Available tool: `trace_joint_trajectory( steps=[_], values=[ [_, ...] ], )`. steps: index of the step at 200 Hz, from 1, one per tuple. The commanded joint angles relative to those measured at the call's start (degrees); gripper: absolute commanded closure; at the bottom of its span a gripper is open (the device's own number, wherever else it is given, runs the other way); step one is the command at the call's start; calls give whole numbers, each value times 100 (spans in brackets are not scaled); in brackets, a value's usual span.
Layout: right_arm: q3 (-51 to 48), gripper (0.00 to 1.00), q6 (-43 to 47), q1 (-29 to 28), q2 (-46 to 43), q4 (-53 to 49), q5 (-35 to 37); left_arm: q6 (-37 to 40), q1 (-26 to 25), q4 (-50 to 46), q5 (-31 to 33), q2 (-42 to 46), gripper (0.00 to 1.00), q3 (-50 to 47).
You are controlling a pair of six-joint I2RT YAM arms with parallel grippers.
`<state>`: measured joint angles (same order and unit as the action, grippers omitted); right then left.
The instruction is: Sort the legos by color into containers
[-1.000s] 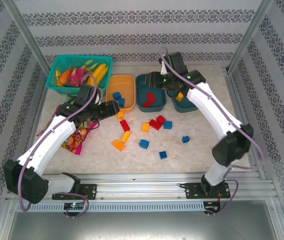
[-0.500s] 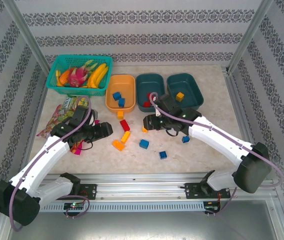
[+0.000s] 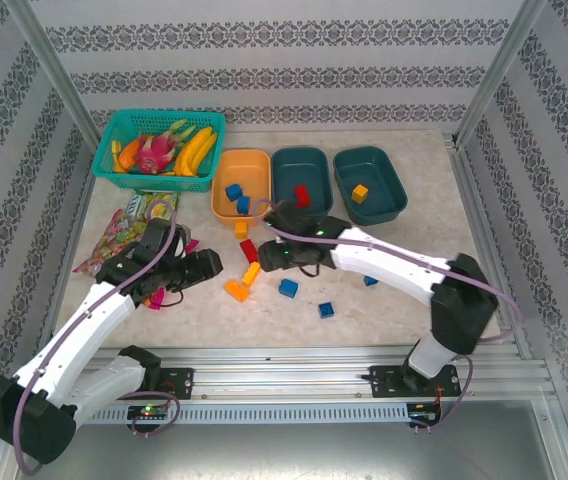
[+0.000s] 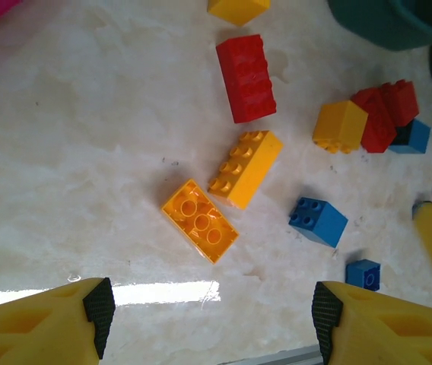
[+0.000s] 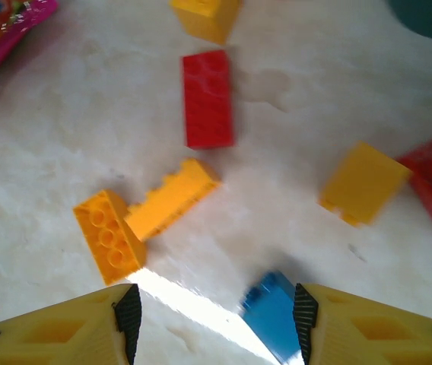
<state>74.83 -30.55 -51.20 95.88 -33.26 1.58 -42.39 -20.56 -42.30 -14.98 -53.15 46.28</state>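
Legos lie loose on the pale marbled table between the two arms, apart from the containers at the far side. Left gripper hovers with its jaws spread wide and nothing between them. Beneath it, the left wrist view shows an orange brick touching the corner of a long yellow brick, a red brick just beyond them and a blue brick off to the right. Right gripper reaches in from the opposite side, jaws likewise parted and clasping nothing; a blurred blue piece lies on the table close to one fingertip. Seen from above, the right arm stretches across the middle of the spread and covers the red and yellow cluster that the left wrist view shows near a teal bin. Two small blue bricks sit nearer the arm bases. The orange bin holds two blue pieces, the middle teal bin two red pieces, the right teal bin one yellow piece. A teal mesh basket of toy fruit stands left of the bins, and colourful snack bags lie just beside the left arm's wrist.
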Motion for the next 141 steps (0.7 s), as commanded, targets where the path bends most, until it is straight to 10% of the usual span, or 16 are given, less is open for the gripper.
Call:
trace_joint_trajectory(
  steps=[1, 67, 141],
  values=[
    [485, 36, 51, -167, 451, 33, 664, -259, -27, -150, 253, 400, 28, -113],
    [1617, 22, -821, -190, 1968, 440, 1055, -477, -29, -443, 400, 1116, 28, -273],
    [2919, 29, -1453, -9, 3354, 93, 1600, -489, -29, -608, 399, 1324, 28, -215]
  ],
)
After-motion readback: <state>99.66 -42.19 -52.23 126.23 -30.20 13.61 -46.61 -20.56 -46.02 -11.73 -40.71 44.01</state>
